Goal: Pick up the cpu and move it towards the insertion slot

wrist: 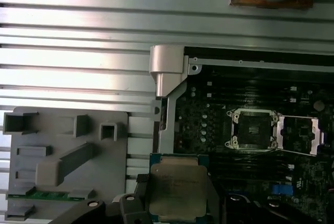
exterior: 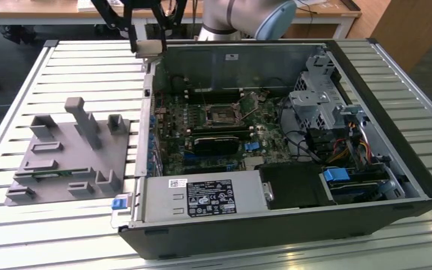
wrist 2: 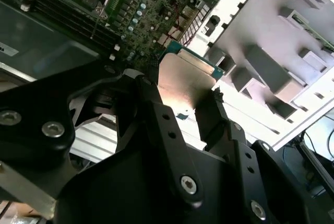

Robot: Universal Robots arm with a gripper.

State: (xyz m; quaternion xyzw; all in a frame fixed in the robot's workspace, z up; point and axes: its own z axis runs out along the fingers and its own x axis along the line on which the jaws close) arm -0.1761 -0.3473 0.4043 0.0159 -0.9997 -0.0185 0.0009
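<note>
Clearly, the black two-fingered gripper [wrist 2: 180, 91] was pinched on the cpu [wrist 2: 183, 78], a small flat square chip with a shiny silver-grey metal top and a thin green-edged rim, one dark finger [wrist 2: 151, 104] pressed to each of two opposite edges. In the first wrist view the same chip [wrist: 177, 190] hung between the gripper's fingers [wrist: 177, 203], lifted clear of everything below, over the edge of the open black computer case [wrist: 172, 104], where the case wall met the slatted table.

The insertion slot [wrist: 251, 128], a small square socket with a silvery metal frame around a dark centre, sat on the dark green motherboard [wrist: 209, 119], well apart from the held chip, with its hinged silvery cover plate [wrist: 298, 134] laid open just beside it. In the exterior view the socket [exterior: 221, 112] lay in the middle of the board inside the case [exterior: 396, 185], while the gripper [exterior: 148, 48] hovered above the case's far corner on the exterior view's left, with a pale flat piece held at its tip.

A grey plastic tray with upright blocks and rectangular recesses [exterior: 73, 152] rested on the ribbed aluminium table [exterior: 88, 73] beside the case, on the exterior view's left. A thin green memory strip [wrist: 44, 195] lay in one of the tray's recesses.
</note>
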